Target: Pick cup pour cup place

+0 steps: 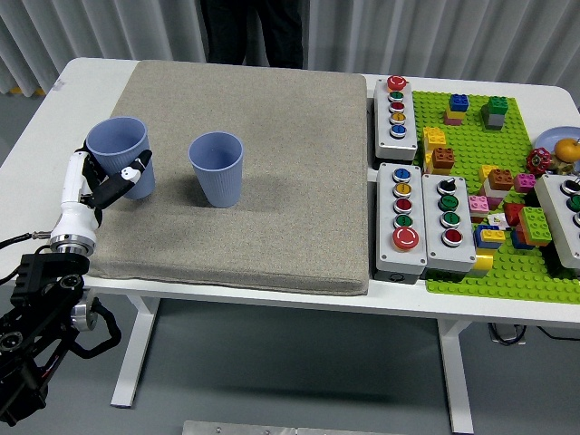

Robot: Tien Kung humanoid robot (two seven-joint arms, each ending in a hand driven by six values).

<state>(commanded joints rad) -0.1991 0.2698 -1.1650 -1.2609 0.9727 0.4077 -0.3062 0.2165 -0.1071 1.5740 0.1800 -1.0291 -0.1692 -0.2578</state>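
Observation:
Two blue-grey cups are on the grey mat [272, 181]. The left cup [121, 154] is held by my left hand [101, 186], whose fingers are wrapped around its lower side; the cup is lifted a little and tilted slightly. The second cup [217, 168] stands upright on the mat to the right of it, apart from the hand. My left arm comes in from the lower left corner. My right hand is out of view.
Three button boxes [397, 107] [403, 217] stand right of the mat. A green brick plate [507, 263] with several loose bricks lies at the right. A person stands at the table's far side [258, 32].

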